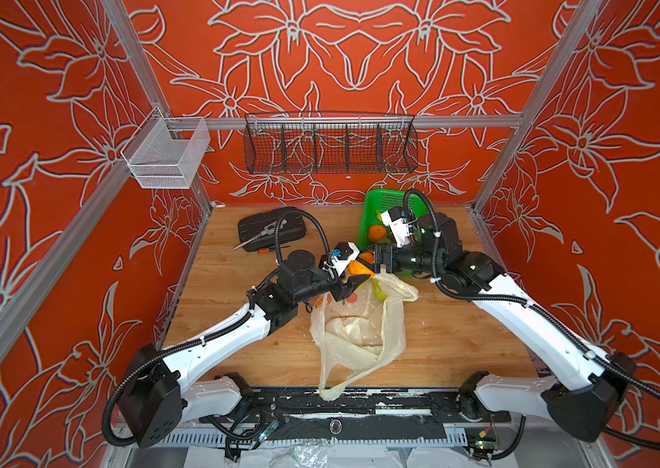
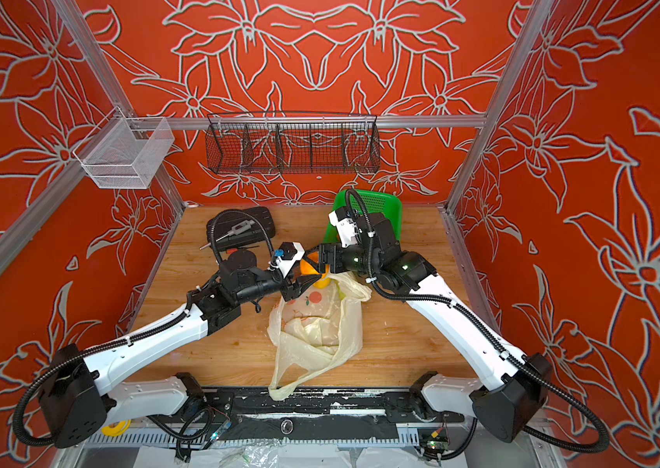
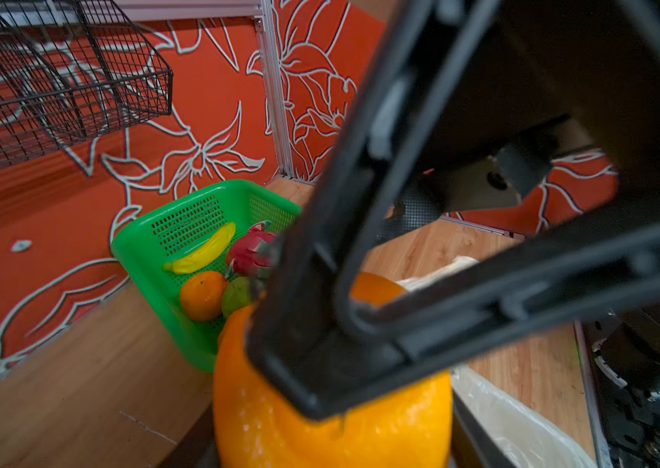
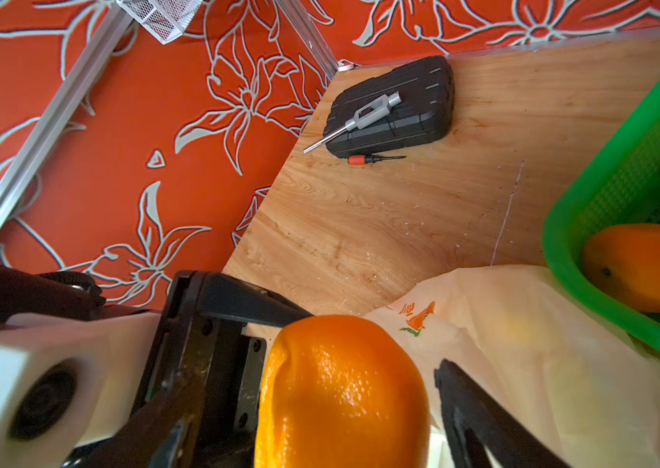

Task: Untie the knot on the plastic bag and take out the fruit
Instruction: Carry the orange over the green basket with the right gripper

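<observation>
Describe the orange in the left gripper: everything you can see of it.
The orange is a glossy toy fruit with dimpled, bright skin that looks like plastic, dented on one side. The left gripper clamps it over the far end of the plastic bag, near the green basket. The right gripper stands open beside it, one finger close but not visibly touching.

Glossy dimpled orange (image 4: 340,389), filmy plastic bag (image 1: 360,336)
</observation>
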`<state>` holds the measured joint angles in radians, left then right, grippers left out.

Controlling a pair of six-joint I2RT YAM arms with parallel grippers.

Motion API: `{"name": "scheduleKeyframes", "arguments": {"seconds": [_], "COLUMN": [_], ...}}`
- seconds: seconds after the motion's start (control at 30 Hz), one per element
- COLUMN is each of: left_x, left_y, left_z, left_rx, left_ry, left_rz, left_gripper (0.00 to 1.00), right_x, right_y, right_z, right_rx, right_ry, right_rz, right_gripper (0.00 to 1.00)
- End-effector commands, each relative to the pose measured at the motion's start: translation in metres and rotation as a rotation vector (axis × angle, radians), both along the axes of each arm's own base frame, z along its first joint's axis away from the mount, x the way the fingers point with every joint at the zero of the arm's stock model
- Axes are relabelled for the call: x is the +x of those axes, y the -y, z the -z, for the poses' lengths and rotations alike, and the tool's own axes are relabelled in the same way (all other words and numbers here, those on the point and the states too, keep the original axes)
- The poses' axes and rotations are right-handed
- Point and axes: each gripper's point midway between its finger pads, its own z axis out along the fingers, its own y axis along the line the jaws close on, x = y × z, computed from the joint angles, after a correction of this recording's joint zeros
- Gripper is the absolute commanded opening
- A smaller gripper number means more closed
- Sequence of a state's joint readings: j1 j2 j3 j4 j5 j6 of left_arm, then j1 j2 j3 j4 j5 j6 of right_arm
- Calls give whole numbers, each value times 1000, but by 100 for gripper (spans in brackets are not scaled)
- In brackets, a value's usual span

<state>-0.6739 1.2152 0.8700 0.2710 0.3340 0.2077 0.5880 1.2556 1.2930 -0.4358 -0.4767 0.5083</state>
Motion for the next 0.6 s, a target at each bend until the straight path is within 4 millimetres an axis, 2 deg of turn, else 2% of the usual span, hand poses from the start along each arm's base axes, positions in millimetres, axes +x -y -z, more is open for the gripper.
{"name": "scheduleKeyframes", "arguments": {"seconds": [0.0, 0.17, 0.23, 0.33, 0.47, 0.57], "left_x": [2, 2, 2, 4, 3, 1], "left_y": [2, 4, 6, 7, 8, 6], "left_z": [-22, -32, -32, -29, -24, -26], "left_rx": [18, 19, 24, 38, 43, 35], "left_ry": [116, 156, 157, 151, 132, 115], "left_rz": [21, 35, 41, 43, 48, 46], "left_gripper": [44, 44, 44, 44, 45, 60], "right_x": [-6, -1, 0, 2, 6, 12], "right_y": [-5, -9, -11, -10, -6, 1], "right_z": [1, 11, 9, 7, 8, 3], "right_rx": [-8, -16, -5, -10, -17, -2], "right_ry": [-35, -80, -80, -74, -67, -51], "right_rz": [-57, -63, -65, -49, -17, 31], "right_gripper": [90, 89, 82, 65, 62, 55]}}
